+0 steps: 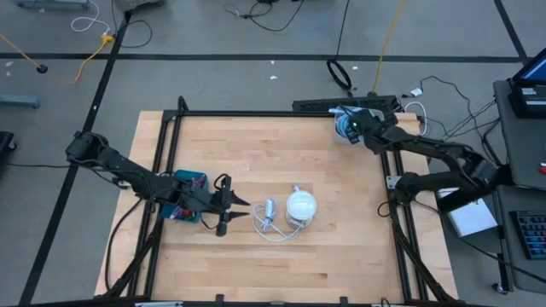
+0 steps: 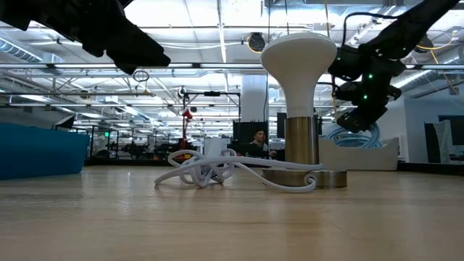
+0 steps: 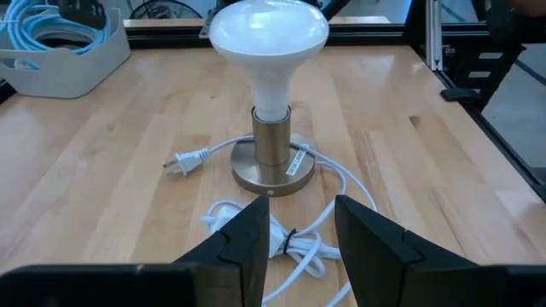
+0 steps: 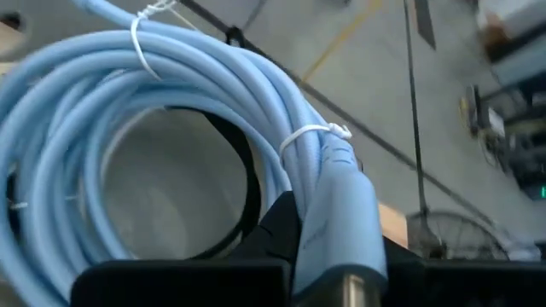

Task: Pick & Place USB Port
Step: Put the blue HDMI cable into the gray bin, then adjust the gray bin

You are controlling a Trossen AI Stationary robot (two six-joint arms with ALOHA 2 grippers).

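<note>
A coiled blue USB cable, bound with white ties, is in the white bin at the table's far right, and my right gripper is shut on it over the bin. In the low view that gripper hangs just above the coil. A white-headed lamp stands on its round metal base mid-table, its white cord bunched on the wood to its left. My left gripper is open left of the cord. It slants downward toward the lamp and holds nothing. My right gripper has the cable's blue plug housing over its two shut fingers. The plug lies along the fingers, which slant downward into the bin. The tied coil spreads out beyond the fingertips. I cannot tell whether the coil rests on the bin floor or hangs.
A teal box sits under the left arm at the table's left. Black frame rails run along the table's far and side edges. Bare wood lies between the lamp and the bin. A person stands far off in the room.
</note>
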